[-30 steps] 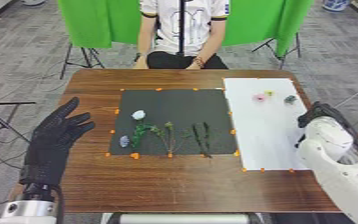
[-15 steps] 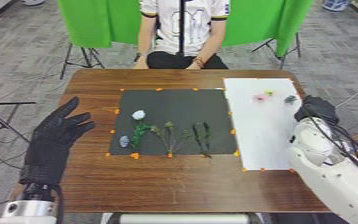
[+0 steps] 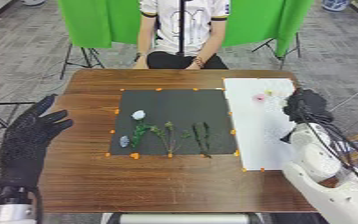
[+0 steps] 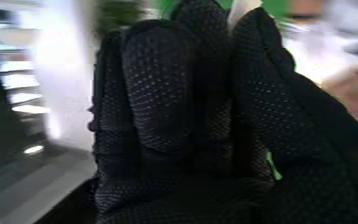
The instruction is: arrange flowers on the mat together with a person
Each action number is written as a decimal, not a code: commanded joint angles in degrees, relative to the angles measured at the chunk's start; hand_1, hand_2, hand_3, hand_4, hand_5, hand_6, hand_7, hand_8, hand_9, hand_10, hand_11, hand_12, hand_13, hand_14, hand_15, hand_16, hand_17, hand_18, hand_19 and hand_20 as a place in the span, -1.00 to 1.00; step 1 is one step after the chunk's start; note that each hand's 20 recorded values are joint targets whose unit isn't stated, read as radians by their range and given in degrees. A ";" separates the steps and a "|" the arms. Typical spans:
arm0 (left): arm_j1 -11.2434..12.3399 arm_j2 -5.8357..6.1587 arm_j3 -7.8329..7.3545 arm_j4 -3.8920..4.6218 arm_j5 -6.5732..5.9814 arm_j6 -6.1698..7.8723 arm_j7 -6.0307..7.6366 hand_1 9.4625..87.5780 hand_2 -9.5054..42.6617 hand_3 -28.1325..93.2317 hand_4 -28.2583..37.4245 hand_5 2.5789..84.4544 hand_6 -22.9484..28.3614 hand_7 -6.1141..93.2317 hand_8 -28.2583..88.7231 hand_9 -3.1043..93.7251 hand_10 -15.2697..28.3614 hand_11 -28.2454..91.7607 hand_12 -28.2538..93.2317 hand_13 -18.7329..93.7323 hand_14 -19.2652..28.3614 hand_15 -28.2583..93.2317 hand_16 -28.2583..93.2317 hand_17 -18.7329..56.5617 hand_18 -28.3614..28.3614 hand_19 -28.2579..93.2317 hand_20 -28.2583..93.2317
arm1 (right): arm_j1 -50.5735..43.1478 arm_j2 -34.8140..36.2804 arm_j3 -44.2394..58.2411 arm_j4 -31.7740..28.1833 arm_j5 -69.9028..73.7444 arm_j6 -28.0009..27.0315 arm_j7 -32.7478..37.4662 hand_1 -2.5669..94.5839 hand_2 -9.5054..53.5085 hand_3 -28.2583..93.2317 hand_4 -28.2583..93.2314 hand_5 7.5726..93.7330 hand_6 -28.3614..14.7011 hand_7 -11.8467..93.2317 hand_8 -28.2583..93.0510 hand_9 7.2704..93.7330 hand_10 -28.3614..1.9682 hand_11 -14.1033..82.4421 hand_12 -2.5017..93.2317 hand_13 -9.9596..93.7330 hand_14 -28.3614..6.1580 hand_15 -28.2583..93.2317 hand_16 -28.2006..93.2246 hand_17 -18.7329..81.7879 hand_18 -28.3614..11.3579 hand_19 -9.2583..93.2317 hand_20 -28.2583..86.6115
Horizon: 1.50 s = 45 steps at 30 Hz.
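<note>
On the bench (image 3: pixel 149 185), a white flower (image 3: pixel 138 115), a pale blue flower (image 3: pixel 124 141) and green stems (image 3: pixel 201 137) are laid on the dark mat (image 3: pixel 171 102), and a pink flower (image 3: pixel 259 97) on the white sheet (image 3: pixel 257 145). The right hand (image 3: pixel 308 106) is held at the sheet's outer side, fingers curled shut, any hold impossible to tell; the left hand (image 3: pixel 21 142) is held open, empty, by the bench's left edge.

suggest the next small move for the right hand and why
Probably ease the right hand slightly to the robot's left, towards the pink flower: that flower lies on the white sheet near the hand, off the dark mat where other flowers are laid out.
</note>
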<state>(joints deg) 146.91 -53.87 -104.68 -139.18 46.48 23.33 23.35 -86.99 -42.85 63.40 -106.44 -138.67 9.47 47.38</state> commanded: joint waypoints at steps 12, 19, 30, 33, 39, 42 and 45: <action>8.34 -3.27 -3.33 -0.23 -2.00 0.67 3.75 -0.74 -0.61 0.76 -1.00 -0.25 0.13 -0.56 -0.70 -0.21 0.60 -0.08 -0.33 -0.20 0.96 0.49 -0.68 -0.71 0.84 0.34 -0.14 | 26.63 -17.00 -35.36 0.29 -2.13 -2.47 -14.27 0.23 -1.00 0.51 -1.00 0.78 0.45 -0.49 -0.50 0.88 0.37 -0.30 -0.28 0.72 0.39 0.41 -0.20 0.19 -0.38 0.95 -0.71; 4.14 -2.35 -1.69 0.75 -1.06 -1.27 1.22 -0.73 -0.61 0.77 -1.00 -0.25 0.12 -0.56 -0.70 -0.21 0.60 -0.08 -0.33 -0.21 0.97 0.48 -0.69 -0.71 0.84 0.32 -0.12 | 31.70 -22.09 -41.81 6.38 -3.93 -6.92 -13.00 0.22 -1.00 0.51 -1.00 0.76 0.48 -0.49 -0.51 0.84 0.35 -0.31 -0.26 0.68 0.38 0.42 -0.20 0.15 -0.37 0.92 -0.70; 2.52 -1.06 -0.62 0.98 -1.23 -1.71 0.21 -0.71 -0.60 0.77 -1.00 -0.25 0.12 -0.56 -0.70 -0.21 0.60 -0.08 -0.33 -0.21 0.97 0.46 -0.69 -0.71 0.84 0.30 -0.10 | 35.68 -21.32 -47.92 9.34 -6.28 -11.03 -9.60 0.19 -1.00 0.52 -1.00 0.69 0.50 -0.49 -0.53 0.77 0.32 -0.32 -0.23 0.62 0.33 0.43 -0.21 0.10 -0.39 0.88 -0.67; 2.33 -1.10 -0.46 1.06 -1.33 -1.69 0.38 -0.71 -0.60 0.77 -1.00 -0.25 0.12 -0.56 -0.70 -0.21 0.60 -0.08 -0.33 -0.21 0.97 0.46 -0.69 -0.71 0.84 0.30 -0.10 | 37.00 -20.97 -49.34 10.12 -7.15 -10.55 -8.18 0.19 -1.00 0.51 -1.00 0.68 0.50 -0.49 -0.53 0.75 0.30 -0.32 -0.23 0.61 0.33 0.43 -0.20 0.09 -0.39 0.88 -0.67; 1.26 -1.43 -0.04 1.19 -1.27 -2.31 -0.29 -0.71 -0.60 0.77 -1.00 -0.25 0.13 -0.56 -0.70 -0.21 0.60 -0.08 -0.33 -0.21 0.97 0.46 -0.69 -0.71 0.84 0.30 -0.10 | 37.82 -20.69 -49.99 10.92 -8.02 -13.12 -7.94 0.18 -1.00 0.52 -1.00 0.65 0.49 -0.49 -0.54 0.73 0.30 -0.32 -0.23 0.60 0.34 0.43 -0.19 0.08 -0.40 0.87 -0.65; 1.10 -1.36 0.03 1.23 -1.23 -2.30 -0.39 -0.71 -0.60 0.77 -1.00 -0.25 0.13 -0.56 -0.70 -0.21 0.60 -0.08 -0.33 -0.21 0.97 0.46 -0.69 -0.71 0.84 0.30 -0.10 | 37.28 -20.66 -49.80 10.98 -8.34 -14.49 -8.33 0.18 -1.00 0.52 -1.00 0.62 0.47 -0.49 -0.54 0.71 0.31 -0.33 -0.23 0.59 0.32 0.43 -0.19 0.07 -0.40 0.86 -0.63; 0.83 -1.30 0.40 1.30 -1.27 -2.12 -0.53 -0.71 -0.60 0.77 -1.00 -0.25 0.13 -0.55 -0.70 -0.21 0.60 -0.08 -0.33 -0.21 0.97 0.46 -0.69 -0.71 0.84 0.30 -0.10 | 36.18 -20.76 -48.39 10.56 -7.08 -17.07 -8.76 0.15 -1.00 0.52 -1.00 0.58 0.47 -0.48 -0.56 0.67 0.27 -0.28 -0.27 0.57 0.28 0.44 -0.21 0.06 -0.41 0.84 -0.59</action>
<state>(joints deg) 148.06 -54.98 -104.95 -138.34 45.16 21.60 23.64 -49.99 -63.98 13.31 -95.63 -145.67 -3.35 39.05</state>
